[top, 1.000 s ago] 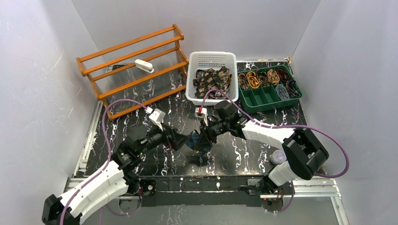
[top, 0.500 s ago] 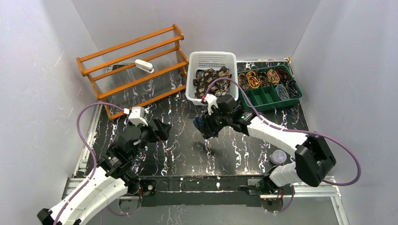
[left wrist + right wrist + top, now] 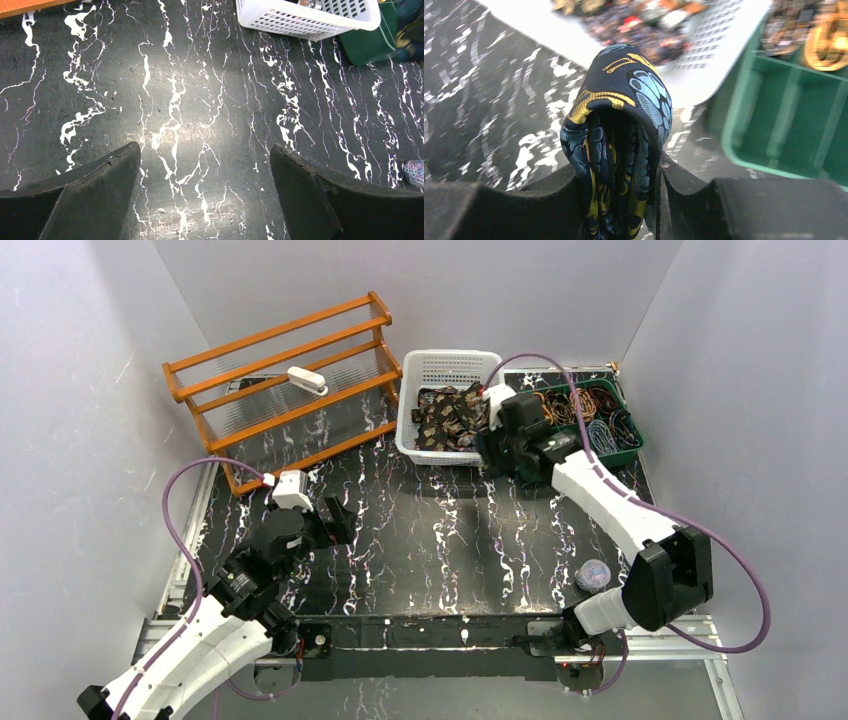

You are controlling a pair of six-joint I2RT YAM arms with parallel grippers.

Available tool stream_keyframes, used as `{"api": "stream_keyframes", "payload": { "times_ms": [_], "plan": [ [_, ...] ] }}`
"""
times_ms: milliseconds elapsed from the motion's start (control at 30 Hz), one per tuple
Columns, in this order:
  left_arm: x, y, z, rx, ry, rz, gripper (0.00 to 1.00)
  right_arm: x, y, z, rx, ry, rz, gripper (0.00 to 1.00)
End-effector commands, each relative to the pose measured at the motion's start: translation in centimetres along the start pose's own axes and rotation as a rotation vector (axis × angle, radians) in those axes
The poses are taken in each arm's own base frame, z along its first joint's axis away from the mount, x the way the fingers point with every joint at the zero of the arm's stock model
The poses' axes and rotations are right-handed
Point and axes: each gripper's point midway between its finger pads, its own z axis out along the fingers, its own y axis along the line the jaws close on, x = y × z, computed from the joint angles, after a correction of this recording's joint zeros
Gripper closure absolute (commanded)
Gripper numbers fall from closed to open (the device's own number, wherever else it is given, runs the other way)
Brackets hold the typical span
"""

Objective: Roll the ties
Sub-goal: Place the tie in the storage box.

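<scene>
A rolled dark blue tie (image 3: 624,100) with teal and gold paisley sits pinched between the fingers of my right gripper (image 3: 619,175), which is shut on it. In the top view that gripper (image 3: 493,447) hovers at the gap between the white basket (image 3: 450,362) and the green tray (image 3: 570,452). Loose brown ties (image 3: 450,415) lie heaped in the basket, and several rolled ties (image 3: 560,405) fill the tray's far compartments. My left gripper (image 3: 205,150) stands wide open over bare table at the left (image 3: 335,520), holding nothing.
An orange wooden rack (image 3: 290,380) with a small white object (image 3: 307,381) on it stands at the back left. A small round bundle (image 3: 592,574) lies near the right arm's base. White walls close in both sides.
My right arm has carried the rolled tie from the table's middle up to the back right, beside basket and tray. My left arm let go, pulled back left and opened wide.
</scene>
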Motion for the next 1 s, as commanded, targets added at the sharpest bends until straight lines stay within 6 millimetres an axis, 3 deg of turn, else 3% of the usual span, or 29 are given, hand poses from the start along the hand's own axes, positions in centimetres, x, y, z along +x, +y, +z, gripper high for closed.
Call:
{"api": "stream_keyframes", "payload": {
  "times_ms": [0, 133, 267, 300, 400, 600, 700, 767, 867, 967],
  "plan": [
    [0.2, 0.8, 0.0, -0.033, 0.005, 0.025, 0.02, -3.1, -5.7, -1.5, 0.13, -0.039, -0.022, 0.99],
    [0.0, 0.9, -0.2, -0.033, -0.004, 0.04, 0.02, -3.7, -10.7, -1.7, 0.166, -0.047, -0.008, 0.99],
    [0.3, 0.8, -0.3, -0.022, -0.001, 0.028, 0.02, -1.4, -16.8, -1.2, 0.293, 0.036, 0.061, 0.99],
    [0.5, 0.7, -0.1, -0.014, 0.0, 0.026, 0.02, -1.3, -17.6, -0.9, 0.28, 0.035, 0.087, 0.99],
    [0.7, 0.4, 0.2, 0.007, 0.0, 0.03, 0.02, -2.5, -19.1, -0.4, 0.269, 0.029, 0.071, 0.99],
    [1.1, 0.0, 0.3, 0.019, 0.04, 0.067, 0.02, -1.2, -23.1, 1.0, 0.292, 0.1, 0.093, 0.99],
    [1.3, -0.1, 0.4, 0.025, 0.047, 0.06, 0.02, -0.6, -22.9, 2.5, 0.224, 0.104, 0.045, 0.99],
    [1.5, -0.3, 0.5, 0.038, 0.049, 0.055, 0.02, 0.3, -24.7, 2.0, 0.277, 0.138, 0.058, 0.99],
    [1.5, -0.3, 0.5, 0.04, 0.047, 0.055, 0.02, 0.8, -24.5, 2.2, 0.224, 0.114, 0.021, 0.99],
    [1.4, -0.4, 0.4, 0.042, 0.048, 0.063, 0.02, 1.9, -25.9, 2.2, 0.288, 0.135, 0.01, 0.99]
  ]
}}
